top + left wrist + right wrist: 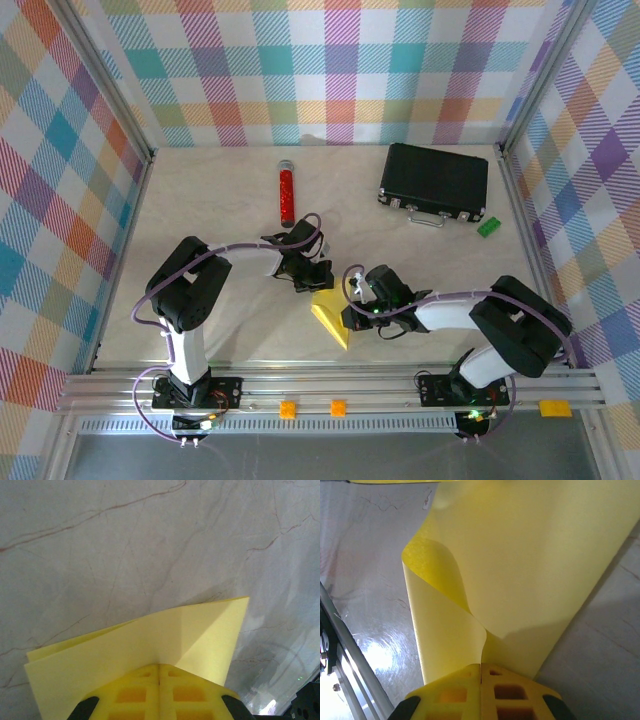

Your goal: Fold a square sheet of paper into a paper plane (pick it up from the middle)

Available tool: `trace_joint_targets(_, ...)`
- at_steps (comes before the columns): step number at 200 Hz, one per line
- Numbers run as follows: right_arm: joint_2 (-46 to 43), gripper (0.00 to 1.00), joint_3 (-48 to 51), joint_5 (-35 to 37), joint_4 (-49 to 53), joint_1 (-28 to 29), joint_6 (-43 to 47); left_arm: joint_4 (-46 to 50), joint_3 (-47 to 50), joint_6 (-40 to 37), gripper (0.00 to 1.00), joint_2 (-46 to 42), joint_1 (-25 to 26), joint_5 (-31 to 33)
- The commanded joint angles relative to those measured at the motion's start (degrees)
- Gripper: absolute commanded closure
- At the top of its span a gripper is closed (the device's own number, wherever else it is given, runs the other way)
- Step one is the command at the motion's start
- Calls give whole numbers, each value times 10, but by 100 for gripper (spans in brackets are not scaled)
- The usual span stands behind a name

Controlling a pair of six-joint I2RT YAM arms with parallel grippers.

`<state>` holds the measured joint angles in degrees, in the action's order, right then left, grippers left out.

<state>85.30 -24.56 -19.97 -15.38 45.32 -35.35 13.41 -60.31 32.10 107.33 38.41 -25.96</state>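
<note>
left hand (159,669) was clamped on the folded square sheet of paper (333,322) | right hand (480,667) was clamped on its other side, sheet curled there | sheet was between both hands, near desk (205,195) front edge

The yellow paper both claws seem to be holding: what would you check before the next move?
1. The left claw is shut on the sheet: ok.
2. The right claw is shut on the sheet: ok.
3. The sheet is folded double, by the left wrist view: ok.
4. The sheet is smooth: not ok, it curls by the right claw.
5. The red cylinder and black case lie apart from it: ok.
</note>
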Motion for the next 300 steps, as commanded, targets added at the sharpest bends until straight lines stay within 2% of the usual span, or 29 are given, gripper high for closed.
trace_joint_targets(1, 13, 97, -10, 12, 17, -4, 6, 30, 11, 2, 100, 7, 6, 21)
trace_joint_targets(90, -21, 97, -17, -3, 18, -4, 17, 37, 1, -2, 100, 9, 6, 25)
trace_joint_targets(271, 6, 97, -13, 18, 37, -5, 16, 44, -6, -4, 100, -1, 6, 31)
trace_joint_targets(300, 20, 97, -14, 21, 25, -4, 3, 54, -29, -12, 91, -33, 0, 60)
